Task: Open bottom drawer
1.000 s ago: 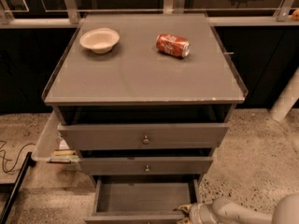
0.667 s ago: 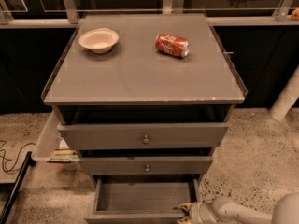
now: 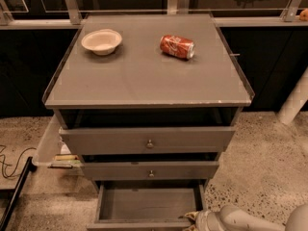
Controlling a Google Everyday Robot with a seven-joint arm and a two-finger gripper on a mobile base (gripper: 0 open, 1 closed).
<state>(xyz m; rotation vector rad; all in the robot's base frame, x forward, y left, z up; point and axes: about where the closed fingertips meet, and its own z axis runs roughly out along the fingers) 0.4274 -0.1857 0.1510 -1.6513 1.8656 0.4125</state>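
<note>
Speckled floor [image 3: 260,167], grey cabinet [image 3: 144,76]: bottom drawer [image 3: 149,203] stands open. Gripper [image 3: 195,219] at drawer's 5 o'clock front corner; grip state can't tell.

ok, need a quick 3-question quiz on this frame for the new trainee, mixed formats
1. What lies on its side on the cabinet top, to the right of the bowl?
2. True or false: the bottom drawer is pulled out, with its inside showing.
3. Where is the tool?
A) above the bowl
B) low down, at the right end of the bottom drawer's front
C) resting on the cabinet top

Key: 1. the red can; 2. true; 3. B
</note>
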